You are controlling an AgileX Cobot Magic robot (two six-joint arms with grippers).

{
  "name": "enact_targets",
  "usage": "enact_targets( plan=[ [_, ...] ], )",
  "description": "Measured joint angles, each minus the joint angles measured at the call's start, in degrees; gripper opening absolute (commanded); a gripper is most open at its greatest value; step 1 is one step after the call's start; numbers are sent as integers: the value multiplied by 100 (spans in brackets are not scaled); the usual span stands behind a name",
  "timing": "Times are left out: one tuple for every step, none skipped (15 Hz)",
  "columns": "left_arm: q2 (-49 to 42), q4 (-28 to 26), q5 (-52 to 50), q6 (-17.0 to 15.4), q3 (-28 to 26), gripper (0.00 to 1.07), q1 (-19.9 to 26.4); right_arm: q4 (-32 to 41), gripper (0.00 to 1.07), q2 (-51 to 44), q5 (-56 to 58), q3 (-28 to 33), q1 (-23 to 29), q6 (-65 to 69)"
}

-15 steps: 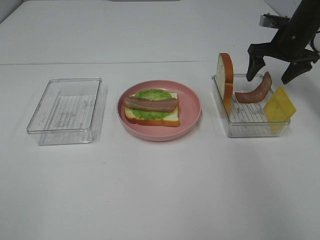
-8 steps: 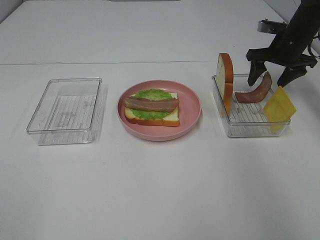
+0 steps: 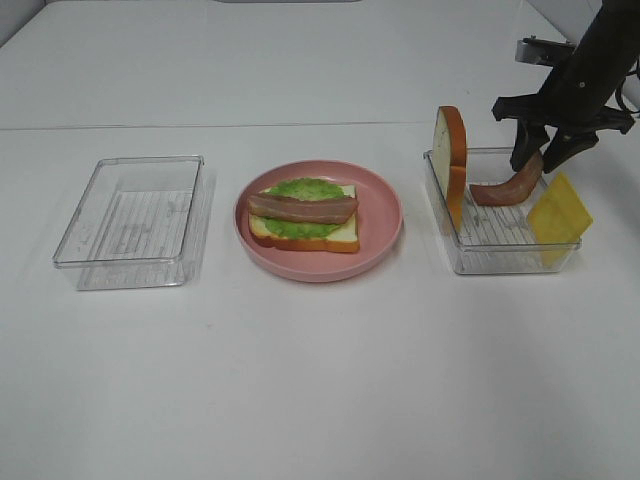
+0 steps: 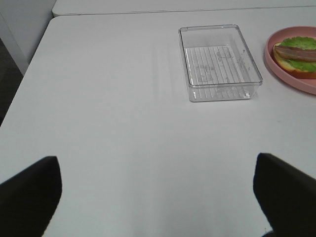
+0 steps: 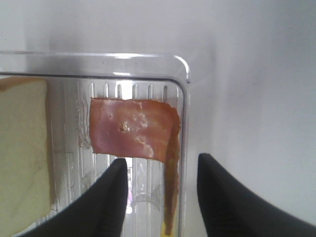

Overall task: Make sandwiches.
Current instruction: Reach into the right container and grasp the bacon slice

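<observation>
So the right gripper (image 3: 537, 163) straddles the bacon strip (image 3: 500, 190) up top, jaws closing (left gripper (image 4: 155, 160) is spread wide).

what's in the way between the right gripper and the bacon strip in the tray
Nothing visible. The right gripper is closing directly over the raised end of the bacon strip in the clear tray. The bread slice stands at one end of the tray and the cheese square leans at the other, both off to the sides.
</observation>
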Motion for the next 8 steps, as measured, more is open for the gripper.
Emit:
enact_targets(
  plan=[
    [0, 0, 0, 0, 0, 98, 0, 0, 44, 0, 0, 0, 0, 0],
    [0, 0, 0, 0, 0, 98, 0, -6, 43, 0, -17, 0, 0, 0],
    [0, 0, 0, 0, 0, 98, 0, -23, 36, 0, -17, 0, 0, 0],
    [0, 0, 0, 0, 0, 98, 0, -29, 32, 0, -17, 0, 0, 0],
    [0, 0, 0, 0, 0, 98, 0, -57, 21, 0, -17, 0, 0, 0],
    [0, 0, 0, 0, 0, 98, 0, -126, 1, 0, -17, 0, 0, 23],
    [0, 0, 0, 0, 0, 98, 0, -195, 0, 0, -17, 0, 0, 23],
    [0, 0, 0, 0, 0, 98, 0, -212, 0, 0, -17, 0, 0, 23]
  ],
)
